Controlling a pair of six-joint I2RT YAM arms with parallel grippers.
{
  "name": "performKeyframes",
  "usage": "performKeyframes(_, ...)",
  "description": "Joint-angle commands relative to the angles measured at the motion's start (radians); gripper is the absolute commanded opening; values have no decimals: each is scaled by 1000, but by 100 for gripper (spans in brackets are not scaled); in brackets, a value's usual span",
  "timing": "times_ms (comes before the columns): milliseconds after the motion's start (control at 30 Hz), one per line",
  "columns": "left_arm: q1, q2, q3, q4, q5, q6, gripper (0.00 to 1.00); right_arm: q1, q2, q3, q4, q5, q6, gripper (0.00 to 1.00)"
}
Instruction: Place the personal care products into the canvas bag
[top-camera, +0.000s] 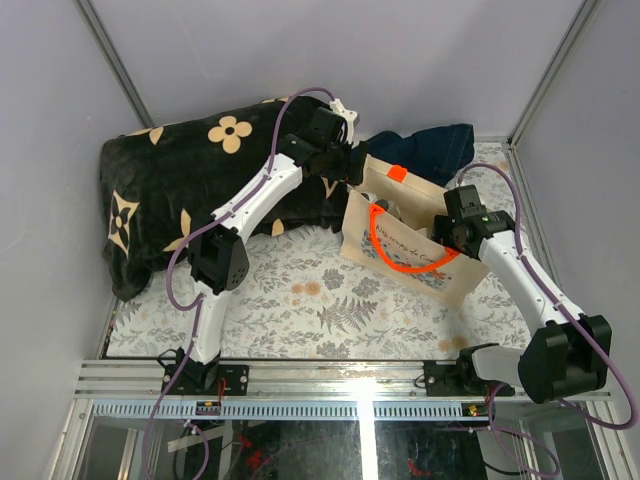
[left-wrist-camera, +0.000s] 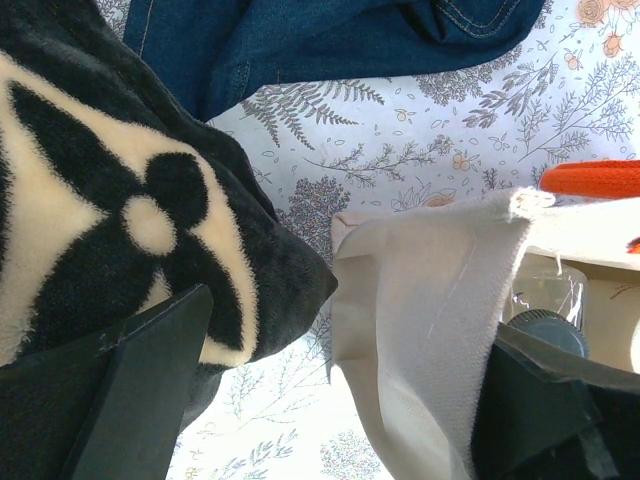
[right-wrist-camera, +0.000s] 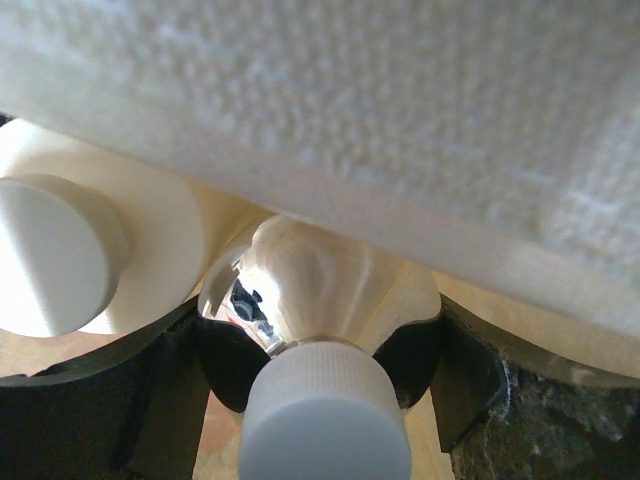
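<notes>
Right gripper (right-wrist-camera: 320, 365) clamped on the faceted white-capped bottle (right-wrist-camera: 312, 265), down inside the canvas bag (top-camera: 400, 240)
Left gripper (left-wrist-camera: 330, 420) has its jaws apart, straddling the bag's end wall beside the black flower blanket (left-wrist-camera: 120, 200)

The left white-shelled, slim-linked arm (top-camera: 255, 195) and matching right white-shelled arm (top-camera: 525, 275) are carrying bulky black motor housings (top-camera: 220, 262) at their joints. A thin purple cable (top-camera: 172, 272) is looping loosely along each. The left gripper (left-wrist-camera: 352, 312) is showing flat, matte-black fingers (left-wrist-camera: 140, 400).
</notes>
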Motion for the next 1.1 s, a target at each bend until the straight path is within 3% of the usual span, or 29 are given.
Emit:
performKeyframes(0, 8, 29, 33, 3, -9, 12, 86, -4, -8, 2, -36, -32, -8, 15)
performKeyframes(233, 8, 24, 30, 2, -12, 14, 86, -3, 3, 51, -61, -25, -23, 67)
performKeyframes(367, 8, 25, 32, 3, -12, 12, 86, -3, 11, 88, -88, -6, -36, 84)
performKeyframes(667, 8, 27, 35, 2, -11, 9, 86, -4, 12, 213, -141, 29, -63, 95)
performKeyframes(900, 8, 23, 44, 2, -12, 6, 86, -4, 10, 354, -173, 66, -82, 97)
performKeyframes(1067, 8, 27, 58, 1, -26, 9, 87, -4, -23, 430, -63, 69, -107, 100)
